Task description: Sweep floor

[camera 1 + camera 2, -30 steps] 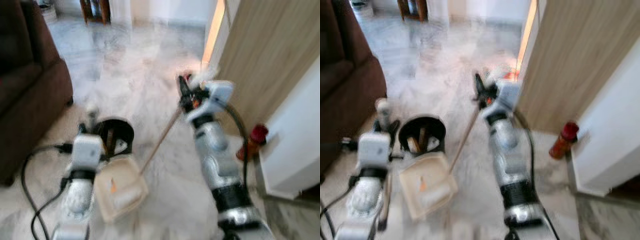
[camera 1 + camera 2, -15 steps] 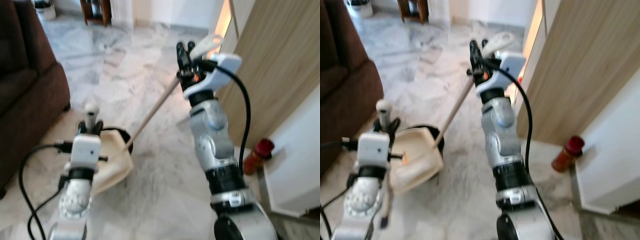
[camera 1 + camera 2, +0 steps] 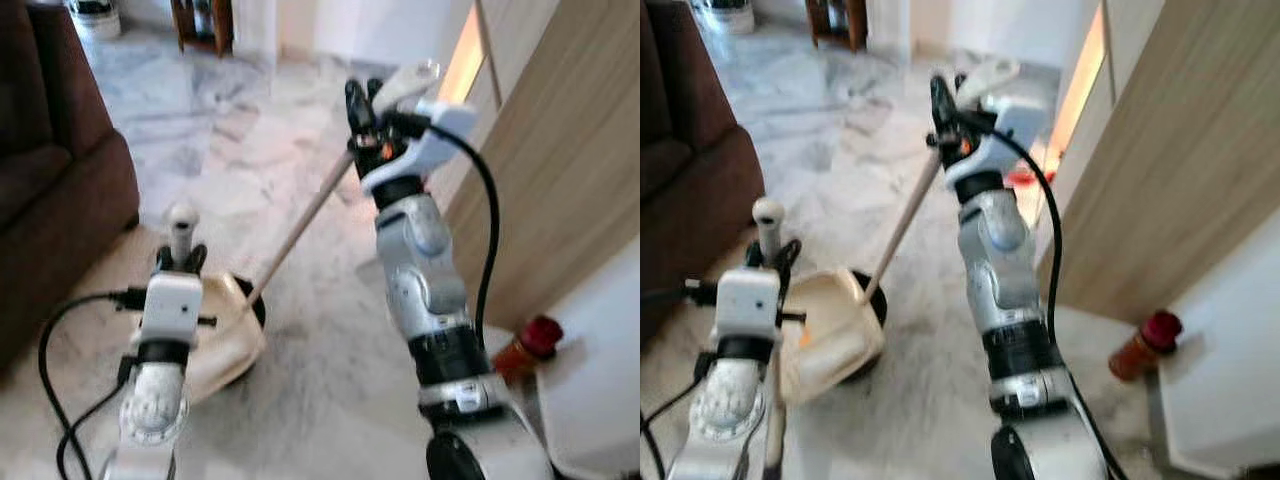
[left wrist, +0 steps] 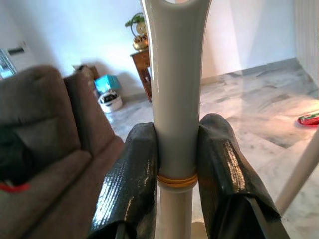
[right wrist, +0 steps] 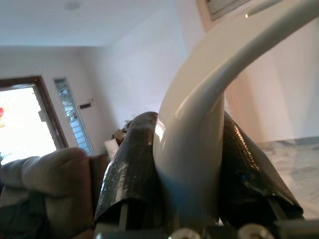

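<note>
While left claw [image 4: 174,164] clamps the dustpan handle [image 4: 175,89] and right claw [image 3: 362,105] grips the broom [image 3: 300,225], we carry the dustpan [image 3: 215,335] over the black bin [image 3: 872,300].

Two silver arms with black joint bands are seen; white wrist boxes, looping black cables, black glossy fingers [image 4: 132,184].

Open marble floor [image 3: 230,130] ahead; sofa [image 3: 50,190] left, wooden panel [image 3: 560,170] right.
</note>
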Available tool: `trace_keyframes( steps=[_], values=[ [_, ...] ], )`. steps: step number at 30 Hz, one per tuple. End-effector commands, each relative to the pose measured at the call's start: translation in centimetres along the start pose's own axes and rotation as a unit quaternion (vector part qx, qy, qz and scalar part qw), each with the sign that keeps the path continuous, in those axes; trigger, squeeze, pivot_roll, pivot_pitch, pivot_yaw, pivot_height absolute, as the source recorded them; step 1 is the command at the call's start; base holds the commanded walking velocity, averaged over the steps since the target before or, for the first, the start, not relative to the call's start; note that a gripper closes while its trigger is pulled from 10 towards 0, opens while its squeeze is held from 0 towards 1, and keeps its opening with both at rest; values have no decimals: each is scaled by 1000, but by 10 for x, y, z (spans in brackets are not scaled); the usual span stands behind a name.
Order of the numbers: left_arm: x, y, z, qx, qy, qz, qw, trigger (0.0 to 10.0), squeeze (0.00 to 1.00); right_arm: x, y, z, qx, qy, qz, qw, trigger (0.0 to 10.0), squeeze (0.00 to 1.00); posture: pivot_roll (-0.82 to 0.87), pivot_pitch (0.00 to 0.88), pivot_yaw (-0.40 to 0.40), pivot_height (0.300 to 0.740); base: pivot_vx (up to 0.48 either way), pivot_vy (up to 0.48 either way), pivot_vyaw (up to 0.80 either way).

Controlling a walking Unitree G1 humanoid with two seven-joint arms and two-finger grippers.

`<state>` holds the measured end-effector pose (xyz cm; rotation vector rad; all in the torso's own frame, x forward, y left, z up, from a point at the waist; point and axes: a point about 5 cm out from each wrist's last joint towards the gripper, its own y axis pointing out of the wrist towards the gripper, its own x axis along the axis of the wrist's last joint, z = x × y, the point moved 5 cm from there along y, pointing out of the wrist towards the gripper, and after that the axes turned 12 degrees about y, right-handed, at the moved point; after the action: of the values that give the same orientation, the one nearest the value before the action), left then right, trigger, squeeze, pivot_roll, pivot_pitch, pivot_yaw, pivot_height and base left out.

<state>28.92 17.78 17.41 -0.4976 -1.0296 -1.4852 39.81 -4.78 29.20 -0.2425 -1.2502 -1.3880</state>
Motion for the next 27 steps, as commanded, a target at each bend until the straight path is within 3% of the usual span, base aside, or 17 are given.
trace_keyframes(
  steps=[1,27],
  values=[
    [15,2,2,9,-4,-33,999,10000,0,23,6,11,18,1,-42,999,10000,0,78,83,-57,740,247,0,656],
    [13,1,2,7,-1,-30,1000,10000,0,23,3,22,34,17,-43,998,10000,0,80,79,-57,740,0,0,44]
  ],
)
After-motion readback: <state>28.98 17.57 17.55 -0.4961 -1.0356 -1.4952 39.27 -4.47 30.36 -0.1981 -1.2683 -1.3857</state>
